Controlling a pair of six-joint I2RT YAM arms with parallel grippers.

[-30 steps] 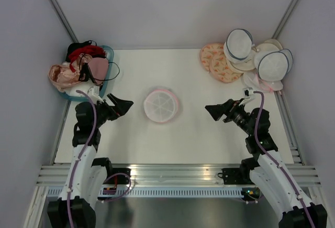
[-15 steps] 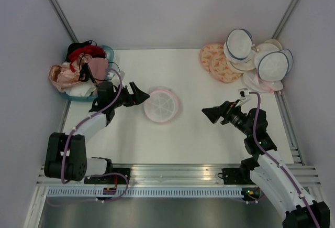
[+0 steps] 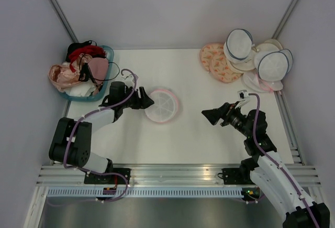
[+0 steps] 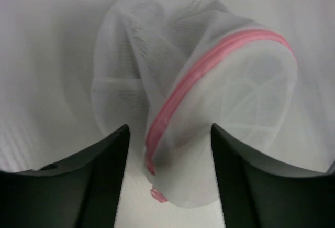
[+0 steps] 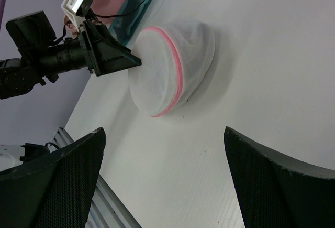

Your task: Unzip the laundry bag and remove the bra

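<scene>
The laundry bag [image 3: 162, 104] is a round white mesh dome with a pink zip rim, lying near the table's middle. It also shows in the left wrist view [image 4: 209, 97] and the right wrist view [image 5: 170, 71]. My left gripper [image 3: 146, 102] is open at the bag's left edge, its jaws either side of the rim where a small pink zip pull [image 4: 158, 194] hangs. My right gripper [image 3: 209, 115] is open and empty, well to the right of the bag. The taupe bra is not visible; the bag is closed.
A teal basket [image 3: 108, 84] with pink, red and black bras stands at the back left. White navy-rimmed bags [image 3: 238, 44] and orange-patterned discs [image 3: 215, 60] pile at the back right. Grey walls close the sides.
My left arm has reached right from beside the basket until its open gripper meets the bag's left rim. The right gripper has shifted slightly left.
</scene>
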